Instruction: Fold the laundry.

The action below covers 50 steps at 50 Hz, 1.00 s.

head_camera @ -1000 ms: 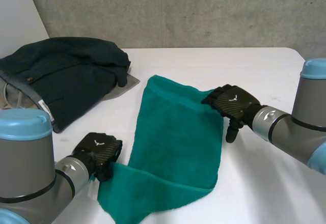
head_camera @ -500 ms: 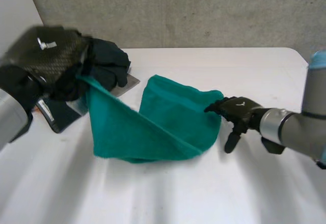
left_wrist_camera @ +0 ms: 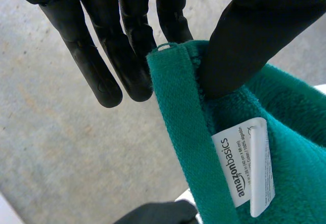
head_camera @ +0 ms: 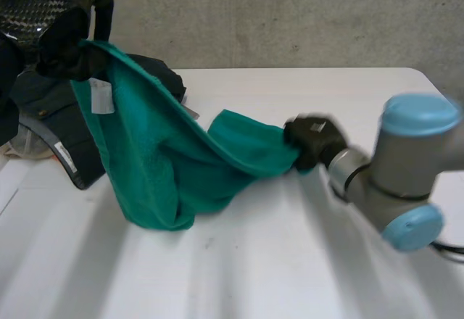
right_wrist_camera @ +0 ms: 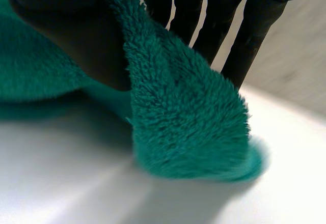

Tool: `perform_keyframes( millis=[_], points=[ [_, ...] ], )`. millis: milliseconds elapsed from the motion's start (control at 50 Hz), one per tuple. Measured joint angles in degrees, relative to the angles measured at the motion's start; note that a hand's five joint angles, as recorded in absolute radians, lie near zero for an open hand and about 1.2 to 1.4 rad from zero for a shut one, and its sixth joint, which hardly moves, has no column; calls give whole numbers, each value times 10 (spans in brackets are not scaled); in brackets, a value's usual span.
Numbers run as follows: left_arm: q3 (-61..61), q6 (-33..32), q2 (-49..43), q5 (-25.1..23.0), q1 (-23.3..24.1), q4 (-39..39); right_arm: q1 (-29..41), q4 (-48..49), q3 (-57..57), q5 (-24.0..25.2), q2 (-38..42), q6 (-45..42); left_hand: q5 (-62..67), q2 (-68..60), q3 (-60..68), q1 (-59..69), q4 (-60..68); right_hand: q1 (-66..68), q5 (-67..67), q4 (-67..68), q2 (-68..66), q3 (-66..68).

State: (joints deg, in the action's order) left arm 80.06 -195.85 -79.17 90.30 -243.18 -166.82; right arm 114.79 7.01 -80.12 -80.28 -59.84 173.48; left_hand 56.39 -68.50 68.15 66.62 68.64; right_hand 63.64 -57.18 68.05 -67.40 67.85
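Note:
A teal towel (head_camera: 167,167) hangs stretched between my two hands above the white table (head_camera: 290,268). My left hand (head_camera: 43,14), raised high near the camera, pinches one corner of the towel (left_wrist_camera: 204,132) between its thumb (left_wrist_camera: 254,46) and fingers (left_wrist_camera: 127,46), beside a white label (left_wrist_camera: 247,168). My right hand (head_camera: 313,139) stays low over the table's right half and grips the opposite corner (right_wrist_camera: 188,122), thumb (right_wrist_camera: 76,35) pressing the pile against the fingers (right_wrist_camera: 249,25). The towel's middle sags down to the table.
A dark blue garment (head_camera: 65,116) lies in a heap at the table's back left, over a grey cloth (head_camera: 190,110). A concrete wall (head_camera: 290,22) rises behind the table.
My left hand has lifted its towel corner from the front left of the table up high. My right hand has closed on the other corner and drawn slightly left.

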Motion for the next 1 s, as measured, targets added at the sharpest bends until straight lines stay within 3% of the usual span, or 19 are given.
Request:
perform_keyframes(
  millis=[80,160,240,360,500,580,600,660,800,960,1000],
  points=[
    [17,0,-1,-5,-25,0,-30,-32,7,-3,-73,-60,0,0,0,0,0,0,-2,0,0,0],
    [60,4,-9,-34,-72,-2,-75,-142,45,40,-158,-189,0,0,0,0,0,0,-2,4,0,0],
    [103,13,-33,-65,-96,-11,-92,-241,91,71,-173,-267,0,-1,0,0,0,0,-2,4,0,0],
    [157,45,-117,-89,-92,-65,-86,-308,143,88,-105,-338,0,-1,0,0,0,0,-2,4,0,0],
    [153,70,-255,-73,-73,-157,-65,-270,166,73,26,-408,0,-1,0,0,0,-1,2,-2,6,-7],
    [120,74,-312,-50,-70,-184,-59,-222,175,55,84,-426,0,-1,0,0,0,-240,273,-275,279,-274],
    [109,74,-323,-43,-70,-187,-59,-205,175,51,94,-425,0,-1,0,0,0,-367,390,-386,405,-397],
    [84,75,-339,-29,-71,-186,-64,-165,167,46,102,-406,0,-1,0,0,0,-507,538,-545,548,-545],
    [70,77,-325,-20,-73,-165,-92,-120,105,48,35,-285,0,-1,0,0,0,-510,545,-564,557,-562],
    [107,77,-272,-27,-78,-163,-149,-169,-5,44,-103,-82,0,-1,0,0,0,-510,545,-564,557,-562],
    [110,77,-268,-27,-78,-164,-154,-174,-13,44,-111,-68,0,-1,0,0,0,-510,545,-564,557,-562]
  ],
)
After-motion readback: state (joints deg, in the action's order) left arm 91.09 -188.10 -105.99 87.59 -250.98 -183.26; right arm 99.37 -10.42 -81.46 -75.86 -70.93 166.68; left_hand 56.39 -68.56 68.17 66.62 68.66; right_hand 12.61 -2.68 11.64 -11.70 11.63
